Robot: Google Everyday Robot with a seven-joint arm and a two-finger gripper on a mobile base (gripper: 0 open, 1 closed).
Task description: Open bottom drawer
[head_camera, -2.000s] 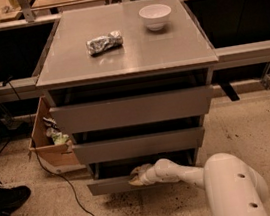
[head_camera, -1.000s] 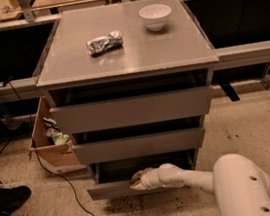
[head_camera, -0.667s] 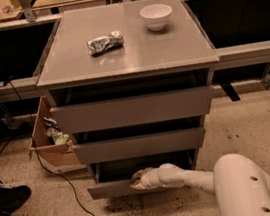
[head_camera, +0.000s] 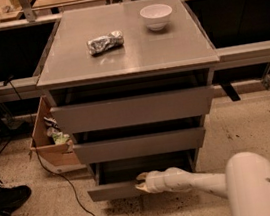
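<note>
The bottom drawer (head_camera: 112, 192), the lowest one with a plain flat grey front in the grey three-drawer cabinet (head_camera: 199, 77), stands partly open. Its front is clearly forward of the middle grey drawer front (head_camera: 139, 145) above it, and a dark strip of its inside shows between the two. The tray inside is too dark to describe.

The gripper (head_camera: 141, 183) at the end of the white robot arm (head_camera: 207, 182) is at the upper edge of this drawer front, near its middle, and it seems to touch the edge. The gripper is wide open, not clamped on the edge.

In my judgement the task is all but finished: the drawer is out, and the gripper is opening to let go of it. The tallest grey drawer front (head_camera: 133, 110) on top looks closed or nearly so. On the grey tabletop (head_camera: 132, 55) a white round bowl (head_camera: 156, 16) and a crumpled silver foil packet (head_camera: 105, 42) lie well apart from the work.
</note>
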